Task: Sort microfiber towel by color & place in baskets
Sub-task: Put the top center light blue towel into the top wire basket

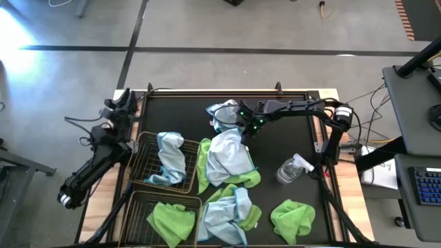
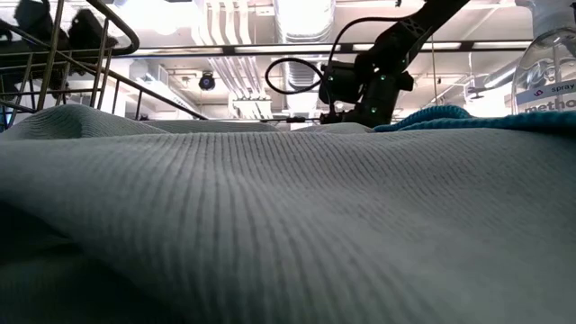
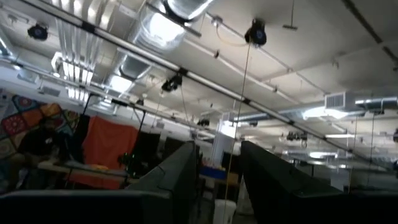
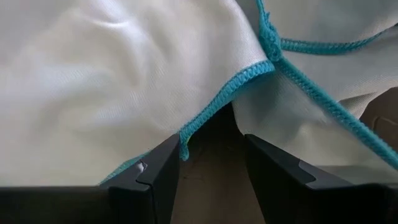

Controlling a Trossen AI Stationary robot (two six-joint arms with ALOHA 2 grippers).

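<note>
My right gripper (image 1: 242, 126) is open and low over the far edge of a pale blue-white towel (image 1: 227, 155), which lies partly on a lime green towel (image 1: 203, 165). In the right wrist view the towel's teal hem (image 4: 239, 84) runs just ahead of the open fingertips (image 4: 163, 163). Another pale towel (image 1: 222, 114) lies beside the gripper toward the far edge. The far basket (image 1: 141, 148) holds a pale towel (image 1: 169, 158). The near basket (image 1: 138, 203) holds a green towel (image 1: 169, 219). My left gripper (image 1: 118, 105) is open at the table's far left and points up at the ceiling. My right gripper comes at the pale towel's hemmed edge (image 4: 186, 134) slanting down from the table's far right. The hem's end is at the left fingertip. I cannot tell whether a finger touches the cloth.
A clear spray bottle (image 1: 293, 169) lies to the right of the towels. A pale and green heap (image 1: 231, 210) and a single green towel (image 1: 293, 217) lie near the front edge. In the low view a towel (image 2: 270, 225) fills the foreground.
</note>
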